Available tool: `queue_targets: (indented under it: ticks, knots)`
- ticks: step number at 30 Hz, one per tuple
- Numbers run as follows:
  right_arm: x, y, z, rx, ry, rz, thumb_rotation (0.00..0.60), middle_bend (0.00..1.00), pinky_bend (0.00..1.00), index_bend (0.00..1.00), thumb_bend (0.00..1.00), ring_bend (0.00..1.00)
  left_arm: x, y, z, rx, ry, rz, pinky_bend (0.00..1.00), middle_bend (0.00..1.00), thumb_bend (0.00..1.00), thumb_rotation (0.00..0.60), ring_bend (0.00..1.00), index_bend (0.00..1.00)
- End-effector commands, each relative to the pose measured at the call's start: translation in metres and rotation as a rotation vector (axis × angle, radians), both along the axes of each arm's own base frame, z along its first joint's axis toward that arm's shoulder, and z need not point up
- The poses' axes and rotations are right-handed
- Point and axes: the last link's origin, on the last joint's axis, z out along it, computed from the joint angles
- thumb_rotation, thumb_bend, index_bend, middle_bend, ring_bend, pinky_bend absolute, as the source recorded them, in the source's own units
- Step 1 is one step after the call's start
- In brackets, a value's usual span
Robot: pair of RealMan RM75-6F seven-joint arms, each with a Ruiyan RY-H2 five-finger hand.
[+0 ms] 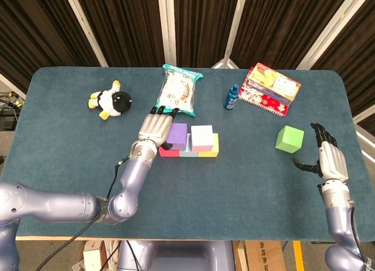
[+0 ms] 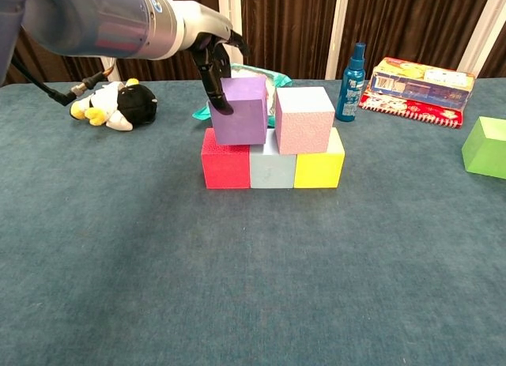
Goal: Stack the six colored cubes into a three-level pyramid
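Gripping the purple cube, the left hand clamps its fingers on the cube's left side and sets it on the red cube and light blue cube, beside the pink cube; the yellow cube completes the row. The purple cube hides the red cube's far side in the head view. The right hand, fingers apart and holding nothing, hovers near the green cube, which the chest view cuts off at its right edge.

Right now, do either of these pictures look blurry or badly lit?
Head view: sharp and evenly lit, dark curtains behind the blue felt table. Chest view: the purple foam cube is crisp, though the left robot hand on it is shaded dark.
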Motion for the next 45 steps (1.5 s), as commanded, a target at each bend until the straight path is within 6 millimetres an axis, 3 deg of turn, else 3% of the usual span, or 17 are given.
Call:
queue_targets:
  ticks: [1,45]
  knots:
    - [0.000,0.000,0.000,0.001,-0.002,-0.001,0.600,0.00,0.01,0.00,0.26,0.00,0.000,0.001,-0.001,0.003,0.004,0.001,0.06,0.33,0.32,0.600,0.04,0.07]
    - [-0.002,0.000,-0.003,0.020,-0.015,-0.011,0.600,0.00,0.01,0.00,0.26,0.00,0.003,0.003,-0.014,-0.008,0.010,0.001,0.06,0.33,0.32,0.600,0.04,0.07]
